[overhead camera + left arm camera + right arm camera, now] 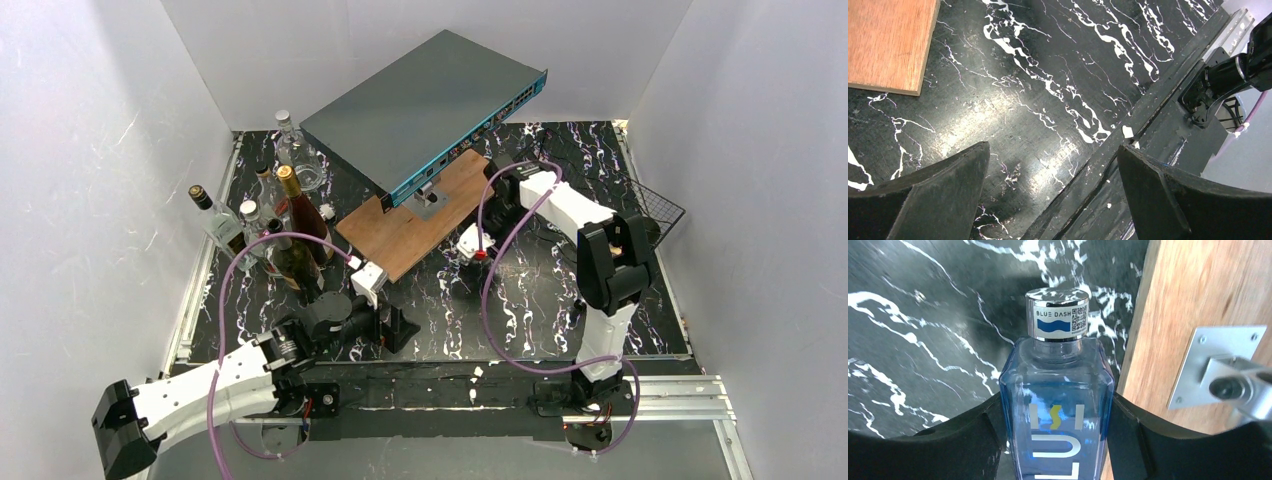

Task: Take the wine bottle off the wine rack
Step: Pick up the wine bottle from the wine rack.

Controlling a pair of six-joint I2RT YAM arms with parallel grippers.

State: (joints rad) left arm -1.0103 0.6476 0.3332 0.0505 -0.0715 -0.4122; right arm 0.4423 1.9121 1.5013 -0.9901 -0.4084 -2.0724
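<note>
Since the blue glass bottle (pixel 1058 405) needs carrying, right fingers (pixel 968 445) clamp its shoulders while left fingers (pixel 938 195) gape empty.

Plain white walls (pixel 110 150) around a black, white-veined marble tabletop (pixel 540 290).

The bottle (pixel 1058 370) fills the gap of the right gripper (pixel 1058 401). Just right of it the board (pixel 1193 295) blocks the way, with a bracket (pixel 1220 365) on it. Ahead and left is bare table (pixel 923 315). Below the wide-spread left gripper (pixel 1053 150) lies only table.
</note>
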